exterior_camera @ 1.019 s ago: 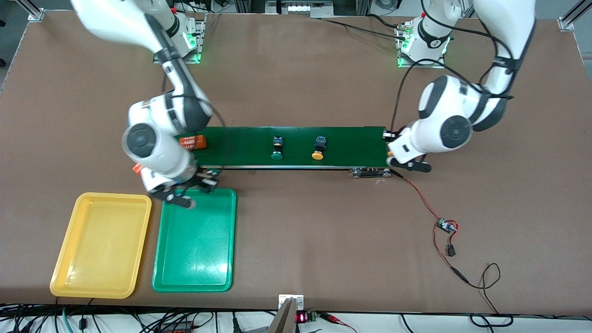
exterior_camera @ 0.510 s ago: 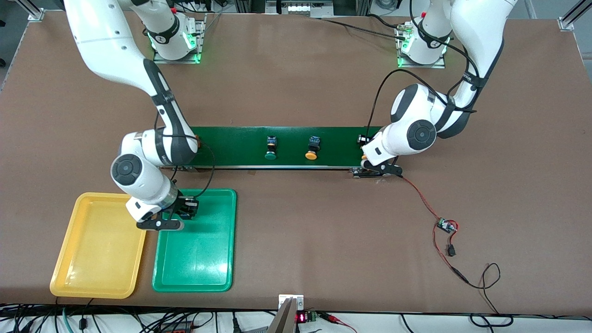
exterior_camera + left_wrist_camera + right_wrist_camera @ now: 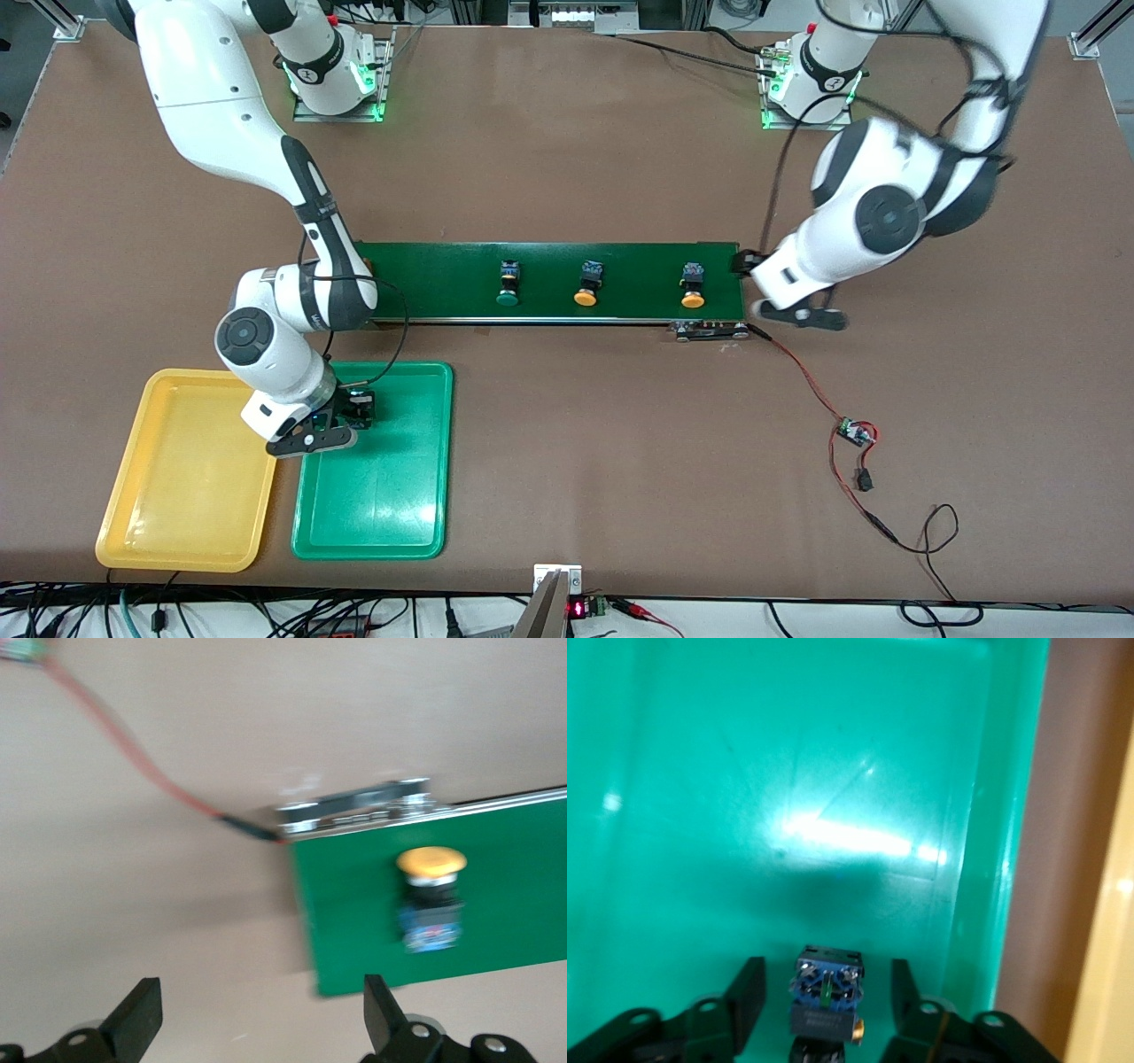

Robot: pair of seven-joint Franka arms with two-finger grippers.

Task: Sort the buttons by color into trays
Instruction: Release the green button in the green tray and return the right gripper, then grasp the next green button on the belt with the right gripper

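Observation:
My right gripper (image 3: 353,413) (image 3: 826,997) hangs low in the green tray (image 3: 381,496) (image 3: 788,771), open. A black-and-blue button (image 3: 361,406) (image 3: 827,990) lies between its fingers with a gap on each side, its cap hidden. The yellow tray (image 3: 177,478) (image 3: 1118,904) lies beside the green one. On the dark green conveyor belt (image 3: 620,266) (image 3: 514,921) sit a green-capped button (image 3: 508,284) and two yellow-capped buttons (image 3: 586,283), (image 3: 692,285) (image 3: 431,895). My left gripper (image 3: 751,285) (image 3: 261,1019) is open and empty, just off the belt's end toward the left arm.
A metal bracket (image 3: 709,330) (image 3: 354,806) sits at the belt's end. A red-and-black wire (image 3: 802,377) runs from it to a small circuit board (image 3: 855,432) on the brown table, nearer the front camera.
The right gripper came down into the green tray and opened, letting go of the button. The left gripper opened, left a yellow-capped button on the belt's end and drew back off it.

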